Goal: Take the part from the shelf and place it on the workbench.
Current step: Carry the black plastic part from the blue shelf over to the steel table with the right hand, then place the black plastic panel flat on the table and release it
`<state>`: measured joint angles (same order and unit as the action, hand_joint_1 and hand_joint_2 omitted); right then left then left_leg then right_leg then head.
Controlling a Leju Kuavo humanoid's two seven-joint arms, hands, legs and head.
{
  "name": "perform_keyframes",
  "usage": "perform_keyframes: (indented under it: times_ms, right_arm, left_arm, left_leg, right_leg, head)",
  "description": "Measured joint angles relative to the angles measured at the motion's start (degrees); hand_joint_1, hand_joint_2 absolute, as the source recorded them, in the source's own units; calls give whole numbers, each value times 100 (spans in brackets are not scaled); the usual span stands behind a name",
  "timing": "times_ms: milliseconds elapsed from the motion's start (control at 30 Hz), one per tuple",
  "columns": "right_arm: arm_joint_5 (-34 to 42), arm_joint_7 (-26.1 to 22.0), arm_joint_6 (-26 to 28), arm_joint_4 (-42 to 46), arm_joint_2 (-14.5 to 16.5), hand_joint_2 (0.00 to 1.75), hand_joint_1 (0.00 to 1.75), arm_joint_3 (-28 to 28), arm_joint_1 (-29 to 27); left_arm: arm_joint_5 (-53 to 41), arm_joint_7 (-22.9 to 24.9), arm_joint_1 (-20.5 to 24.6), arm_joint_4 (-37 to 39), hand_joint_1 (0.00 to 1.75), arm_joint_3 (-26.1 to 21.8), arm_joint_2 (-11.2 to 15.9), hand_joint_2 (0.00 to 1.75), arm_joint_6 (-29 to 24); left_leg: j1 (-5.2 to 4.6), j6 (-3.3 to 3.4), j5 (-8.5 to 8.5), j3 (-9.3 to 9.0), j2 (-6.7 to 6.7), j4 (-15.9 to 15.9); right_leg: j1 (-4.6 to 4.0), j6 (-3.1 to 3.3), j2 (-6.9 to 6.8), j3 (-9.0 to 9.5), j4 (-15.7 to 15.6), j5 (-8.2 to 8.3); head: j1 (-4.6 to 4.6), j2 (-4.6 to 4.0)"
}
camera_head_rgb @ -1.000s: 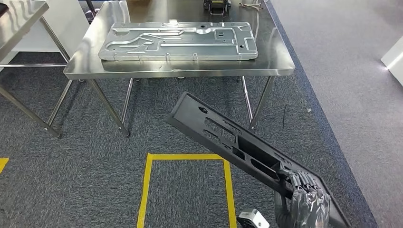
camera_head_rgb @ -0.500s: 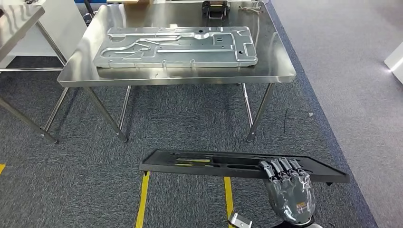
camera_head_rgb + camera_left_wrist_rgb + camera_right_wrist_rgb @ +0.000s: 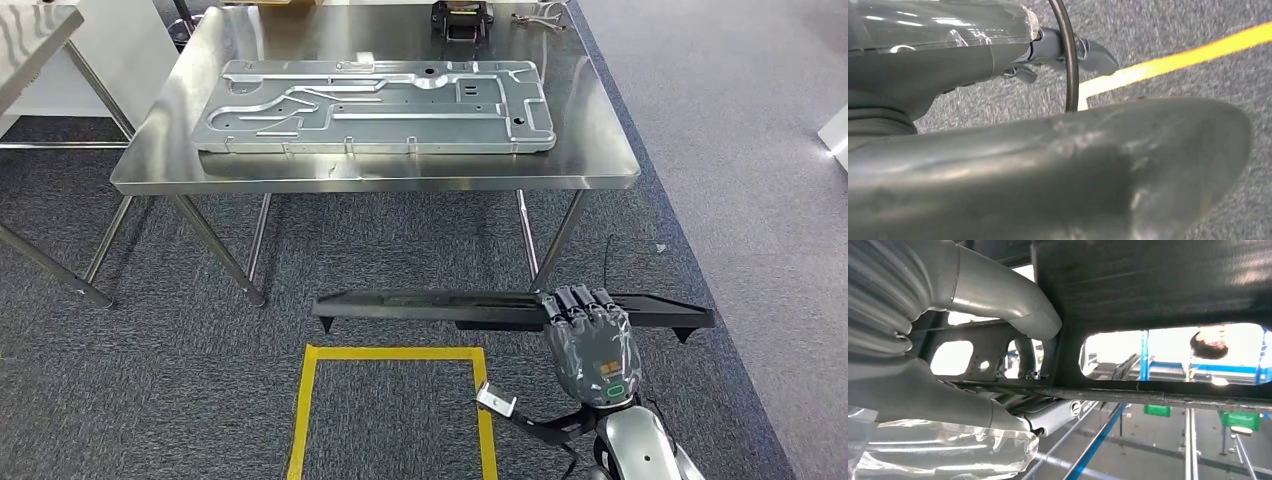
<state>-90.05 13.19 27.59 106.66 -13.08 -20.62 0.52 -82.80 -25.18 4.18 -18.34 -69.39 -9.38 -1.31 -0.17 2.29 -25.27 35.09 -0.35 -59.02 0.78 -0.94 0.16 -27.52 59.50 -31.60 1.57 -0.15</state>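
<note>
One long black plastic part (image 3: 500,306) hangs level above the grey carpet (image 3: 150,380), just in front of the steel desk (image 3: 600,150) and apart from it. The right hand (image 3: 590,340) grips it toward its right end, fingers (image 3: 575,303) curled over the near edge; in the right wrist view the thumb (image 3: 1008,305) presses against the slotted part (image 3: 1158,285). On the desk lies a stamped metal panel (image 3: 375,105). Yellow floor tape (image 3: 310,400) lies below the part. The left hand's (image 3: 1048,170) fingers cannot be told.
</note>
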Motion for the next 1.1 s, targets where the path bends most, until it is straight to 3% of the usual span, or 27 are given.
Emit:
perform_keyframes:
  times_ms: [67,133,200,233,267,300,367,400,467,500,567,633,700,733,767,833,900,1033,1100]
  right_arm:
    - [0,497,-96,-37,-320,175,175,-301,324]
    - [0,1021,-258,-76,-654,175,175,-656,671]
    - [0,1679,-438,-142,-1039,175,175,-1187,1113]
    - [0,2004,-508,-179,-1240,175,175,-1515,1373]
    - [0,2266,-557,-214,-1428,175,175,-1848,1632]
    - [0,2451,-589,-247,-1599,175,175,-2167,1872]
    - [1,2599,-644,-314,-1849,175,175,-2708,2299]
    - [1,2621,-669,-343,-1951,175,175,-2958,2497]
    - [1,2636,-703,-382,-2125,175,175,-3396,2872]
    - [0,2641,-706,-393,-2207,175,175,-3578,3050]
    - [0,2653,-718,-418,-2336,175,175,-3868,3384]
    - [0,2662,-735,-438,-2431,175,175,-4093,3630]
    - [0,2663,-753,-449,-2505,175,175,-4260,3761]
    - [0,2663,-761,-453,-2537,175,175,-4319,3800]
    - [0,2663,-768,-458,-2562,175,175,-4367,3835]
    - [0,2664,-783,-465,-2592,175,175,-4438,3906]
    - [1,2667,-799,-474,-2623,175,175,-4516,3991]
    - [2,2670,-799,-477,-2729,175,175,-4670,4163]
    - [1,2671,-795,-458,-2807,175,175,-4760,4350]
  left_arm:
    - [3,-3,17,9,0,16,3,0,-1]
    - [6,-4,32,12,0,28,13,0,-1]
    - [8,-4,26,14,0,47,20,0,-1]
    - [7,-4,20,15,0,60,21,0,0]
    - [7,-5,17,17,0,72,22,0,1]
    - [6,-7,16,22,0,84,22,0,2]
    - [5,-8,29,37,0,102,22,0,6]
    - [5,-9,37,43,0,108,22,0,8]
    - [5,-11,56,46,0,119,26,0,10]
    - [5,-13,62,47,0,126,31,0,10]
    - [6,-14,76,53,0,141,39,0,11]
    - [9,-15,75,58,0,150,40,0,10]
    - [14,-15,58,59,0,152,43,0,8]
    - [15,-15,48,59,0,152,44,0,8]
    - [16,-15,40,59,0,152,45,0,8]
    - [17,-15,28,59,0,152,51,0,8]
    - [19,-16,25,60,0,154,60,0,9]
    - [26,-21,22,63,0,164,62,0,8]
    - [29,-28,29,65,0,180,60,0,8]
  left_leg:
    - [21,58,-23,-168,-4,93]
    - [18,93,-93,-265,-8,118]
    - [17,92,-189,-369,-14,117]
    - [17,86,-244,-437,-15,115]
    - [17,74,-304,-514,-15,115]
    - [18,57,-370,-576,-17,117]
    - [10,-2,-486,-670,-30,108]
    - [5,-37,-519,-693,-35,101]
    - [-4,-102,-520,-712,-39,63]
    - [-2,-128,-485,-670,-34,-56]
    - [14,-177,-482,-372,-17,-581]
    - [43,-231,-710,90,-4,-1252]
    - [63,-263,-965,428,-2,-1546]
    - [68,-262,-942,485,-1,-1456]
    - [70,-248,-770,463,0,-1200]
    - [54,-189,-158,322,0,-488]
    - [21,-133,197,236,4,-80]
    - [26,-31,209,86,-1,81]
    - [45,22,180,-37,-5,152]
  right_leg:
    - [10,-48,-5,-222,423,-66]
    - [16,-100,-7,-691,1040,-301]
    - [25,-128,-10,-1083,1320,-458]
    - [30,-132,-11,-1163,1219,-379]
    - [33,-132,-11,-1161,959,-155]
    - [35,-120,-12,-1121,603,205]
    - [8,-64,-10,-1053,73,714]
    - [-6,-21,-3,-1048,-38,828]
    - [-9,58,10,-1009,-60,798]
    - [3,97,11,-958,-89,777]
    - [21,166,2,-823,-141,713]
    - [17,204,-6,-704,-164,617]
    - [14,200,-4,-573,-164,506]
    - [14,192,-3,-494,-164,447]
    - [13,181,-3,-407,-164,384]
    - [7,148,0,-252,-160,263]
    - [0,87,10,-188,-171,178]
    - [6,-39,3,-210,13,190]
    - [12,-75,-8,-510,541,75]
  head:
    - [-1,0]
    - [-1,0]
    - [-1,0]
    - [-1,0]
    - [-1,0]
    - [-2,0]
    - [0,0]
    - [-1,0]
    - [-1,0]
    - [-2,0]
    - [-2,0]
    - [-1,0]
    - [-1,0]
    - [-1,0]
    - [-1,0]
    - [-2,0]
    - [-2,0]
    - [-2,0]
    - [-2,0]
